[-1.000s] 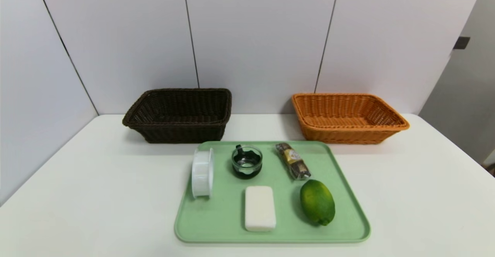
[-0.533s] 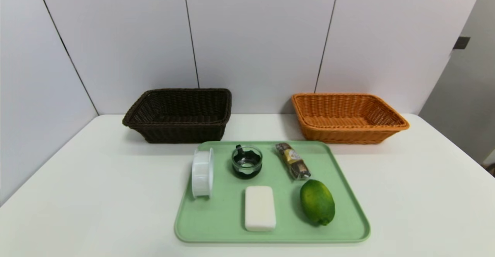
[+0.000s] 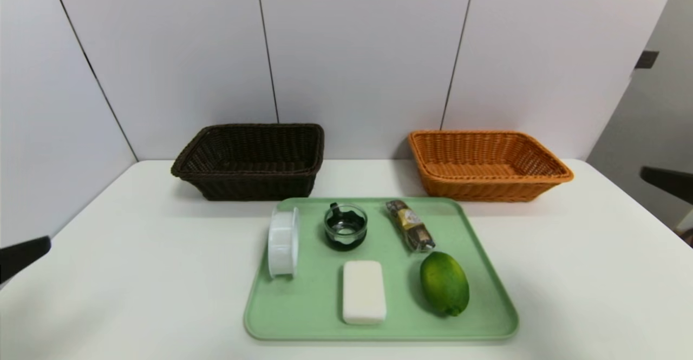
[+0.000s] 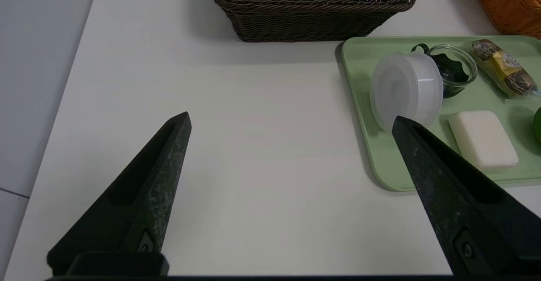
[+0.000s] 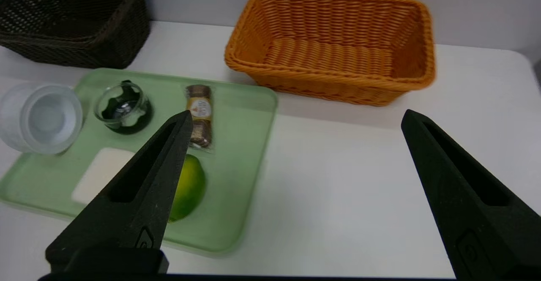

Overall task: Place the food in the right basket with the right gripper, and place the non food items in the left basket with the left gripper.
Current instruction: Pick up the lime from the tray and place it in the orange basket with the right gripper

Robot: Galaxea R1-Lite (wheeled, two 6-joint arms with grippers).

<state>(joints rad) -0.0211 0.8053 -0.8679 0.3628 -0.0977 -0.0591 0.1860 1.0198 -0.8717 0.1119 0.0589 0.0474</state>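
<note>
A green lime (image 3: 444, 284) and a wrapped stick of sweets (image 3: 410, 226) are lying on the right half of a green tray (image 3: 319, 325). Beside them a white soap-like bar (image 3: 364, 292), a glass cup (image 3: 346, 227) and a white plastic roll (image 3: 283, 242), standing on edge, are filling the rest. Behind, a dark brown basket (image 3: 254, 184) and an orange basket (image 3: 490, 187) are sitting on the white tabletop (image 3: 162, 284). The left tool (image 4: 291, 120) and right tool (image 5: 298, 112) are hovering, spread wide and holding nothing, at either side.
</note>
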